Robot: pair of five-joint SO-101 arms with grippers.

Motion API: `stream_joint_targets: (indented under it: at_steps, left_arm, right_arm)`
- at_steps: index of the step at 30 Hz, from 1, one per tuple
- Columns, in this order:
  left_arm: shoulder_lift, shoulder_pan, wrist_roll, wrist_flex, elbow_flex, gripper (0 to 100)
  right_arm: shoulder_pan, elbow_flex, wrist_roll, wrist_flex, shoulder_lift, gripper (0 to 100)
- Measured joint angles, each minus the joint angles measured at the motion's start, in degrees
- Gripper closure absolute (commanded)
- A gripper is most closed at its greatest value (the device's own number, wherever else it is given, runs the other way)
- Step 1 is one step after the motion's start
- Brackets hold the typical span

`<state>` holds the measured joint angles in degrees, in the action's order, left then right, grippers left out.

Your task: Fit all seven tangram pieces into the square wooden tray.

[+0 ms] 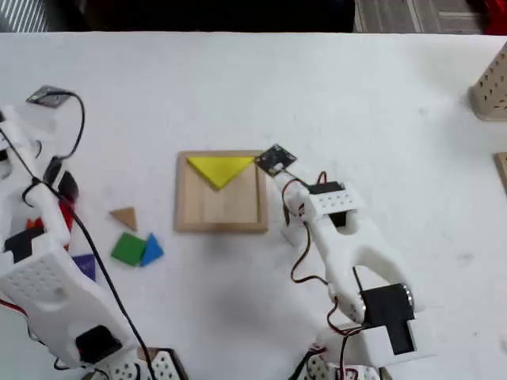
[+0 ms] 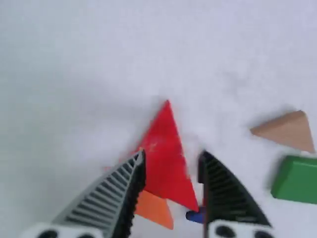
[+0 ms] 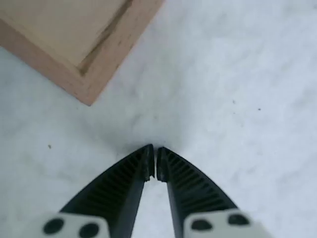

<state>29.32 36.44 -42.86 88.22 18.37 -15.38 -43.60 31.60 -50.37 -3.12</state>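
On the white table (image 1: pixel 380 95) the left gripper (image 2: pixel 172 157), spread astride the red triangle (image 2: pixel 166 134), may snag the orange piece (image 2: pixel 153 210) against it, while the right gripper (image 3: pixel 154 152) sits clenched, empty.

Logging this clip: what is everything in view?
tray: 1, light wood, table centre
yellow triangle: 1, yellow, in tray's far half
tan triangle: 1, tan, left of tray
green square: 1, green, near tan triangle
blue piece: 1, blue, beside green square
red triangle: 1, red, between left gripper's fingers
orange piece: 1, orange, beside red triangle
purple piece: 1, purple, left of green square
pegboard block: 1, wood, far right edge
left gripper: 1, black fingers open
right gripper: 1, black fingers shut, near tray
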Motion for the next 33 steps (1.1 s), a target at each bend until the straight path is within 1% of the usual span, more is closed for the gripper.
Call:
stream_joint_targets:
  at_steps: [3,7,10,17,19,21,25,26,33]
  left_arm:
    - [0.0,2.11,-0.35,1.14,0.35,74]
    - [0.0,5.54,-5.8,1.49,-0.7,78]
    - [0.0,6.15,-8.18,0.79,-5.71,78]
    - [-0.97,6.15,-8.26,-13.27,-17.41,77]
    - [-1.23,6.24,-8.18,-17.14,-18.81,75]
    - [-1.23,6.24,-6.95,-19.43,-19.69,70]
    - [-0.53,6.24,-4.92,-21.98,-19.87,57]
    - [-0.53,6.42,-4.92,-22.07,-19.87,56]
    - [-0.53,6.77,-4.75,-22.07,-20.4,58]
  right_arm:
    - [-0.09,0.0,0.09,0.0,0.0,98.0]
    - [-0.09,0.0,0.09,0.0,0.0,98.0]
    - [-0.09,0.0,0.09,0.0,0.0,98.0]
    - [-0.09,0.0,0.09,0.0,0.0,98.0]
    - [-0.09,0.0,0.09,0.0,0.0,98.0]
    - [-0.09,0.0,0.09,0.0,0.0,98.0]
    - [-0.09,0.0,0.09,0.0,0.0,98.0]
    - [-0.09,0.0,0.09,0.0,0.0,98.0]
    - [-0.09,-0.18,0.09,0.0,0.0,98.0]
